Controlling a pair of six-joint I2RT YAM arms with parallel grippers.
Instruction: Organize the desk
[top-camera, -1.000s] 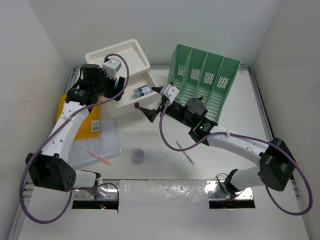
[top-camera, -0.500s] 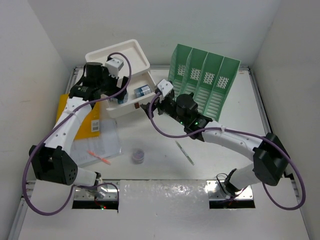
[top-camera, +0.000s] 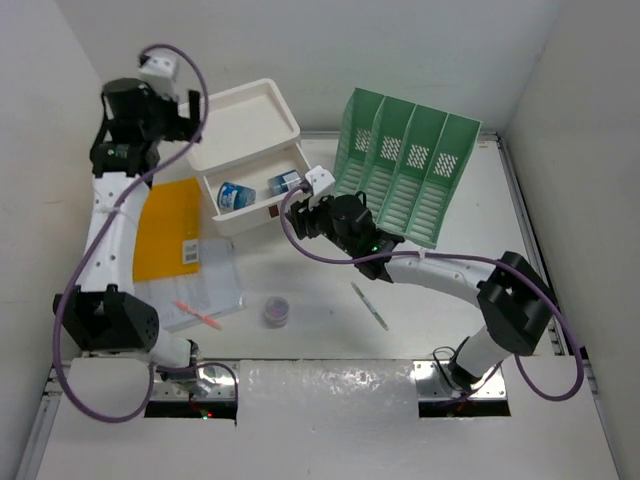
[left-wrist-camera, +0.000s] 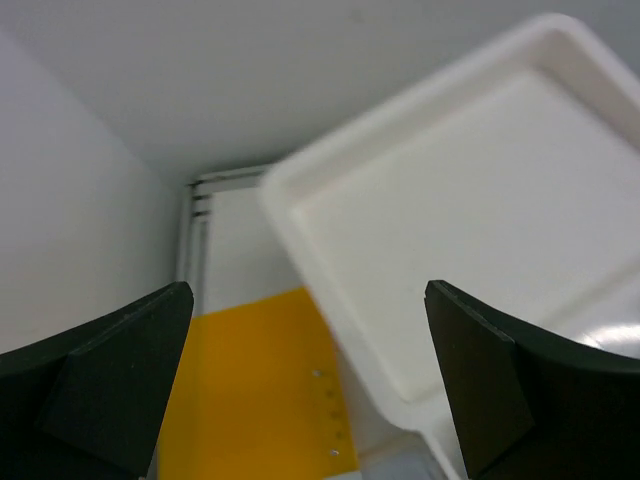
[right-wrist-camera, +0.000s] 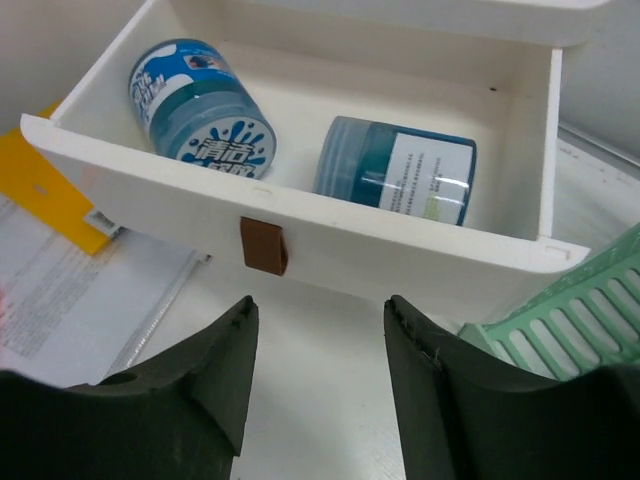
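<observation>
The desk (top-camera: 470, 215) is a white tabletop with silver rails. A white drawer box (top-camera: 245, 120) stands at the back left, its top drawer (top-camera: 255, 205) pulled open. Two jars lie inside, a blue-and-white one (top-camera: 234, 195) (right-wrist-camera: 200, 110) and a teal one (top-camera: 285, 183) (right-wrist-camera: 400, 175). My right gripper (top-camera: 298, 215) (right-wrist-camera: 318, 305) is open and empty, raised over the desk just in front of the drawer front (right-wrist-camera: 300, 250) and right of its brown tab (right-wrist-camera: 263, 245). My left gripper (top-camera: 190, 118) (left-wrist-camera: 305, 290) is open and empty, raised above the box's left edge.
A green slotted file rack (top-camera: 410, 170) (right-wrist-camera: 560, 310) stands right of the drawer. A yellow folder (top-camera: 170, 220) (left-wrist-camera: 260, 400) and a clear sleeve of papers (top-camera: 195, 285) lie at left with a red pen (top-camera: 200, 315). A small purple jar (top-camera: 277, 310) and a silver pen (top-camera: 370, 305) lie in front.
My left arm has lifted up and back to the left, away from the drawer; the blue-and-white jar now shows inside it. My right gripper has moved closer to the drawer front.
</observation>
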